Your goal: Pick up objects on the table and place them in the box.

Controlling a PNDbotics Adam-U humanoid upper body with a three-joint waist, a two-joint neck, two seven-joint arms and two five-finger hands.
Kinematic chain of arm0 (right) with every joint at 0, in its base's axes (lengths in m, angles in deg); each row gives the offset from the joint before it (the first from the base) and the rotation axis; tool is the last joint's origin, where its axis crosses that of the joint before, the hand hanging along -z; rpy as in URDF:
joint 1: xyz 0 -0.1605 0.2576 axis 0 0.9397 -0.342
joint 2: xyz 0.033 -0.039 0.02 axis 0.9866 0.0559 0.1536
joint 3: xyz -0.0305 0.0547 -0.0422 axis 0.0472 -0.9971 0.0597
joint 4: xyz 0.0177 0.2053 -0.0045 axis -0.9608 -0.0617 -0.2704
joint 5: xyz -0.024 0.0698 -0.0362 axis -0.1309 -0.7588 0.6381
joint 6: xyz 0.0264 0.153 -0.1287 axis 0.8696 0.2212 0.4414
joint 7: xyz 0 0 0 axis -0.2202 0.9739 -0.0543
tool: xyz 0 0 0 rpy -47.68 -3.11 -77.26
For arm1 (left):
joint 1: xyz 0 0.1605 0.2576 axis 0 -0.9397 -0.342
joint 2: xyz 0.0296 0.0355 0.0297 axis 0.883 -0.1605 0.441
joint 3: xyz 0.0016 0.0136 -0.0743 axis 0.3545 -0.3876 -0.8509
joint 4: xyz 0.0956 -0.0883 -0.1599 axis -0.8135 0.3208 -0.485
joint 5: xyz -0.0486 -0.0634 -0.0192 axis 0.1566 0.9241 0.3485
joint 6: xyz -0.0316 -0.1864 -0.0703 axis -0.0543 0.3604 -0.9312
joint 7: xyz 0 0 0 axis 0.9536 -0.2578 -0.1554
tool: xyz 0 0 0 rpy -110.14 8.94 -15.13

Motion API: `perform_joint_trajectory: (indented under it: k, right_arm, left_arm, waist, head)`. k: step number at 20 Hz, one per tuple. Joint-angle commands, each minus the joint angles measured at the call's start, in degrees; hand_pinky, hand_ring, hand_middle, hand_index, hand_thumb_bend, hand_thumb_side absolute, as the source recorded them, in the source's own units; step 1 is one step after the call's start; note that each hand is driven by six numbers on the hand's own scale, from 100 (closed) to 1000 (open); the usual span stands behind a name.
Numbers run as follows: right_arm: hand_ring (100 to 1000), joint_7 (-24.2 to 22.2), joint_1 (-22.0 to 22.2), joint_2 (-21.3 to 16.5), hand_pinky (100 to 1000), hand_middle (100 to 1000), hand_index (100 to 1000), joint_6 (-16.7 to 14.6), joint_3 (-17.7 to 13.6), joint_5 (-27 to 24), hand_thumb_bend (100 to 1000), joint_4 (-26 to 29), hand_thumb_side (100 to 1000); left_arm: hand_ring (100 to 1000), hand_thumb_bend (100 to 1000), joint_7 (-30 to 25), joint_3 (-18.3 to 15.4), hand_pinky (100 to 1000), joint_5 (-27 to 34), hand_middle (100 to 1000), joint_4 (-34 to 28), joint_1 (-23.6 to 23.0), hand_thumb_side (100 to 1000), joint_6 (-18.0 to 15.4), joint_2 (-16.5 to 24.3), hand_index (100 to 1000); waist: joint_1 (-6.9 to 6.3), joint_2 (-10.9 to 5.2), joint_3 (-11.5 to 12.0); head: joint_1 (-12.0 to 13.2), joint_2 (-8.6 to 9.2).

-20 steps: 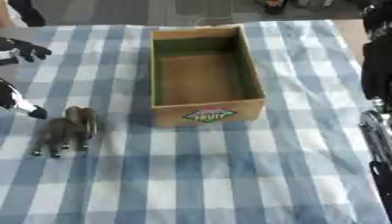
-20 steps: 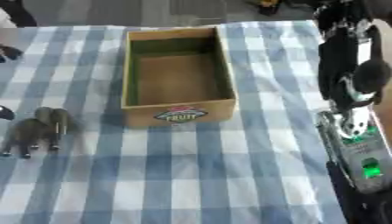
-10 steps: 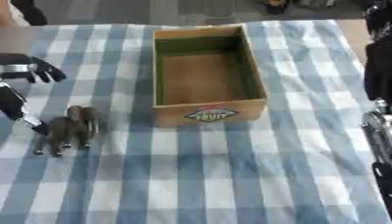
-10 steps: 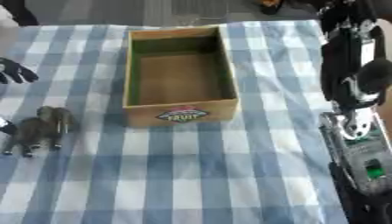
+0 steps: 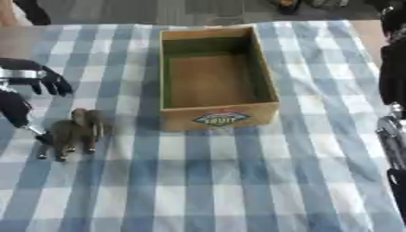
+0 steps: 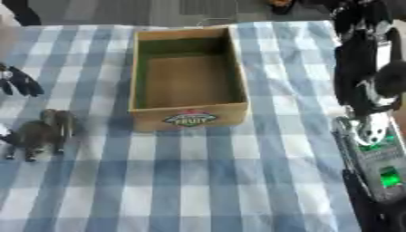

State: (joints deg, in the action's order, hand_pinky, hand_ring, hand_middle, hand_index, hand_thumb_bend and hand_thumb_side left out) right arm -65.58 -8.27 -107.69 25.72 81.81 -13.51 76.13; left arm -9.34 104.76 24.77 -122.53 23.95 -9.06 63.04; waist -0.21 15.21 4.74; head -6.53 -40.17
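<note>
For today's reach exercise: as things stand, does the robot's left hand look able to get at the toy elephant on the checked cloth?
Probably yes. The left hand hangs open right beside the toy elephant, one finger down by its rear, with only bare cloth between them. The box stands off to the other side, out of the way.

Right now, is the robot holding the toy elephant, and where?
Not yet. The left hand is spread open around the toy elephant's rear, thumb tip near it; nothing is lifted.

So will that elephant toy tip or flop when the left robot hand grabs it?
The elephant toy stands on four narrow legs on soft cloth, so a sideways nudge probably tips it. It holds its shape, so likely rigid. The left robot hand has its fingers spread beside it.
</note>
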Motion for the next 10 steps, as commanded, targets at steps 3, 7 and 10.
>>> perform_joint_trajectory:
  k: [3,7,10]
  right_arm:
    - [946,0.0,-0.6,-0.6,903,621,868,-0.2,-0.1,-0.4,923,0.5,994]
    - [946,0.0,-0.6,-0.6,903,621,868,-0.3,-0.2,-0.4,922,0.5,995]
    - [946,0.0,-0.6,-0.6,904,620,868,-0.2,-0.1,-0.5,921,0.5,998]
  left_arm:
    - [818,829,-0.1,-0.5,786,0.8,734,-0.8,0.6,260,1.8,0.5,819]
    - [809,831,0.1,0.0,777,0.9,719,-1.1,-0.1,275,2.4,0.4,810]
    - [807,835,1.3,0.5,777,0.1,714,-2.1,-0.4,308,2.8,0.5,808]
  waist:
    - [-0.05,-0.75,0.0]
    - [-0.03,-0.67,0.0]
    - [0.01,-0.6,0.1]
  head:
    - [0.6,-0.45]
    - [0.5,-0.57]
    - [-0.4,-0.05]
